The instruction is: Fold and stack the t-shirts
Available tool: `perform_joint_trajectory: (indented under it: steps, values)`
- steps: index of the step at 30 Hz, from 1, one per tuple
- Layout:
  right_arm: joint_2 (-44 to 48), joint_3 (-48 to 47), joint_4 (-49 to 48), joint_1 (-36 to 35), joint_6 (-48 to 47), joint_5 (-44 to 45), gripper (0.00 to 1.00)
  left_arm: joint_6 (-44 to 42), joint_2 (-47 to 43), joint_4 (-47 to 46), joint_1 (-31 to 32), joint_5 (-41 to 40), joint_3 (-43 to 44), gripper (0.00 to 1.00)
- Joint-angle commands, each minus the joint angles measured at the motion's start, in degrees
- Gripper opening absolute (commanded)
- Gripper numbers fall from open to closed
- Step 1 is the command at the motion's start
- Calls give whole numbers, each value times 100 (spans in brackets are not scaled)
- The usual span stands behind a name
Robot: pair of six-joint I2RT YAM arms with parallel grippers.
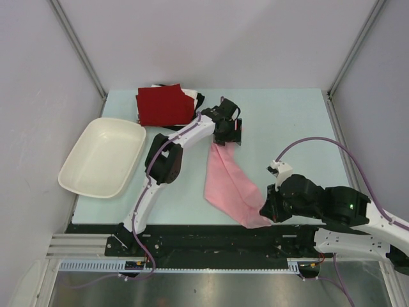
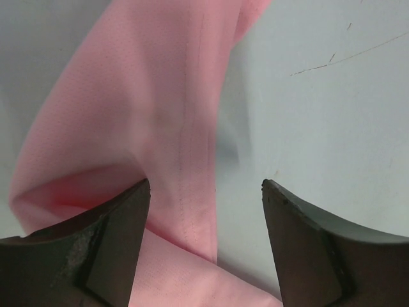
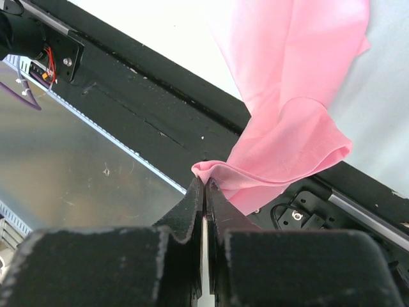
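Light pink soft cloth t-shirt [image 1: 229,182] lies bunched on the pale table [image 1: 287,128], near corner pinched in the tightly closed right gripper [image 3: 204,183], left gripper [image 2: 206,188] hovering spread wide and empty over its far end, likely needing to clamp before spreading it flat.

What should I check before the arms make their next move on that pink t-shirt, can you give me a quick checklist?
1. Right claw shut on the pink t-shirt's near corner: ok.
2. Left claw open over the shirt's far end: ok.
3. Left claw touching the cloth: cannot tell.
4. Shirt spread flat: not ok, it is bunched into a narrow strip.
5. Shirt wholly on the table: not ok, the held corner is over the black rail.
6. Folded dark red t-shirt apart from the pink one: ok.
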State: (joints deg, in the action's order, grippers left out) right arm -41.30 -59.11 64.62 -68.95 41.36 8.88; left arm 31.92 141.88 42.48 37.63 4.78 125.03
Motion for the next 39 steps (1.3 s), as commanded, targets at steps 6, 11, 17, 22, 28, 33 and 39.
perform_joint_trajectory:
  steps: [6,11,17,22,28,33,39]
  values:
    - [245,-13,-151,-31,12,254,0,-432,331,709,139,-442,100,58]
    - [333,-4,-178,-31,65,272,0,-512,322,885,192,-741,-250,46]
    - [552,23,-160,-31,144,245,0,-617,296,929,280,-961,-567,32]
    - [720,66,-99,-40,214,280,0,-626,164,815,377,-926,-787,12]
    - [781,110,-99,-40,188,359,0,-512,-371,456,421,-610,-1051,0]
    - [650,110,-187,-40,47,561,0,-214,-1504,-309,351,-57,-1384,0]
    - [465,93,-20,-14,-84,1431,0,445,-3709,-1829,-52,533,-2595,0]
